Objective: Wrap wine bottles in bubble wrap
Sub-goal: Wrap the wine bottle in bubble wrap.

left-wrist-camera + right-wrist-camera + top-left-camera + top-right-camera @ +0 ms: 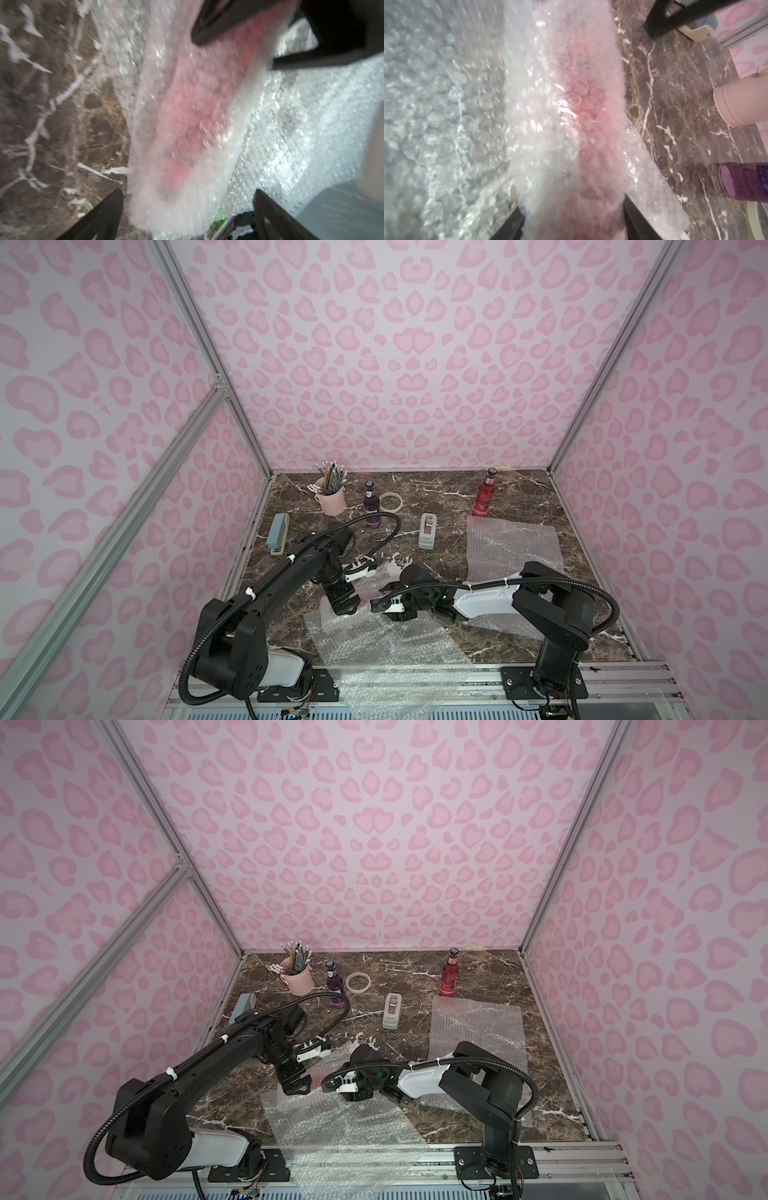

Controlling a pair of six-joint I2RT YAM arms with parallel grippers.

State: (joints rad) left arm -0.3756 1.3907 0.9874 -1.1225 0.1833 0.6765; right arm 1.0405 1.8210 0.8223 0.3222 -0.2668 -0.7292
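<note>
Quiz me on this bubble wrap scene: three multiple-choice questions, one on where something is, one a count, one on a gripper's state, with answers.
1. Where does the tape ring lie?
A) close beside the purple bottle
B) touching the pink-red bottle
C) under the left gripper

2. How many unwrapped bottles stand upright?
A) one
B) two
C) four

3. How is the left gripper?
A) shut on the tape ring
B) shut on the purple bottle
C) open, astride the wrapped bottle

Answers:
1 A: both top views show the ring right next to the purple bottle, far from the other two.
2 B: only the purple bottle and the pink-red bottle stand at the back.
3 C: the left wrist view shows its fingers spread wide either side of the roll.
</note>
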